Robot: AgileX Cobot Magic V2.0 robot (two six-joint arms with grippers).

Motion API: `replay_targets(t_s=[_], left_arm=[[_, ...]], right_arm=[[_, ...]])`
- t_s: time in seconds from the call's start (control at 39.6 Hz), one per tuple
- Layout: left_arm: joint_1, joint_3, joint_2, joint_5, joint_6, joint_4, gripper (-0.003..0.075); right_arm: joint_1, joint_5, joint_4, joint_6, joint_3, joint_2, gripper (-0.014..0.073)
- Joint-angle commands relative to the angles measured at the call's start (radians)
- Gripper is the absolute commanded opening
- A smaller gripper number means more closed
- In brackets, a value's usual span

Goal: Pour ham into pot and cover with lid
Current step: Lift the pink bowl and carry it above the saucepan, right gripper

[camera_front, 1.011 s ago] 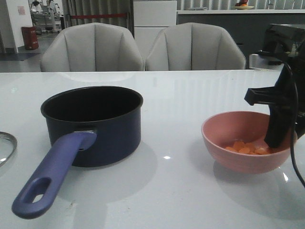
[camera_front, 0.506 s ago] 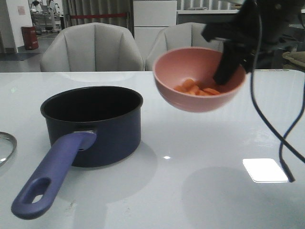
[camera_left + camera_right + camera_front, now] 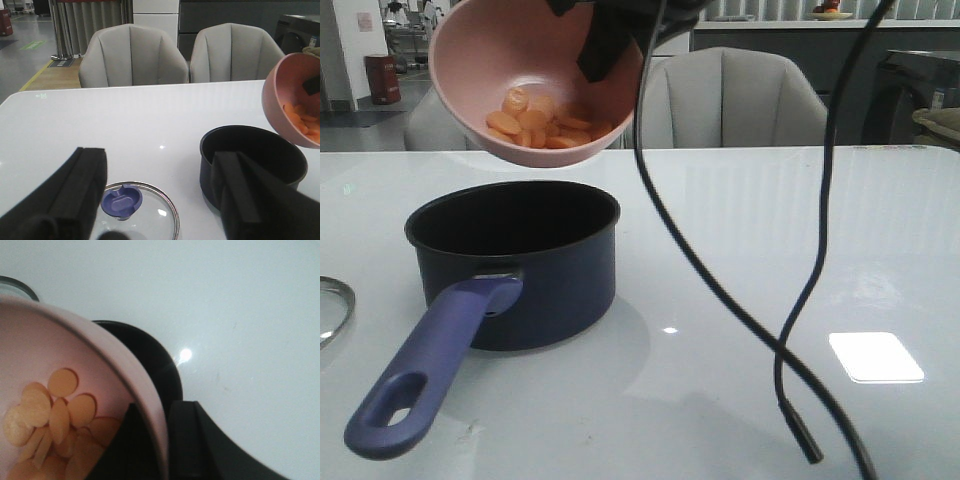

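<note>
Since a second ago the pink bowl [image 3: 535,85] has gone from resting on the table near its right edge to hanging in the air above the pot [image 3: 515,262], having crossed leftward and upward.

Right gripper [image 3: 162,440]: clamped on the bowl's rim, one finger inside the wall, one outside (wrist view shows the rim pinched between them). Bowl is tilted, mouth turned toward the front edge of the table; the arm's cable [image 3: 800,300] trails down to the tabletop.

Ham [image 3: 542,120]: flat orange slices, more than three by my count, heaped in the low side of the bowl. None seen in the pot yet.

Pot: upright, left of table centre, mouth open, purple-blue handle [image 3: 430,370] pointing toward the front-left corner.

Left gripper [image 3: 160,200]: fingers well apart, holding nothing, held back from the lid [image 3: 132,212] and well above it. Lid lies flat at the left edge, knob up, just beside the pot.

Step in hand (judgement): the pour, at its start. The slices have not passed the rim.

Next move calls for more tilt, with the bowl's low lip kept over the pot's mouth so the slices drop inside. Lid comes after, by the knob.
</note>
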Motion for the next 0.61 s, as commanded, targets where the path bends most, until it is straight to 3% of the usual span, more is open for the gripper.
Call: replay_targets(t_s=[0.0,0.4,0.58], left_arm=[[-0.006,-0.024,0.016,-0.078,-0.006,-0.002,0.0480],[-0.006,-0.024,0.016,-0.078,-0.006,-0.002,0.0480],[-0.006,-0.024,0.016,-0.078,-0.006,-0.002,0.0480]], right_arm=[[0.015,-0.170,-0.098,-0.007,-0.038,-0.038,0.0139],[0.015,-0.517,-0.220,-0.011,-0.036,0.021,0.0139],[0.015,-0.595,-0.297,-0.059,-0.036,0.027,0.0139]])
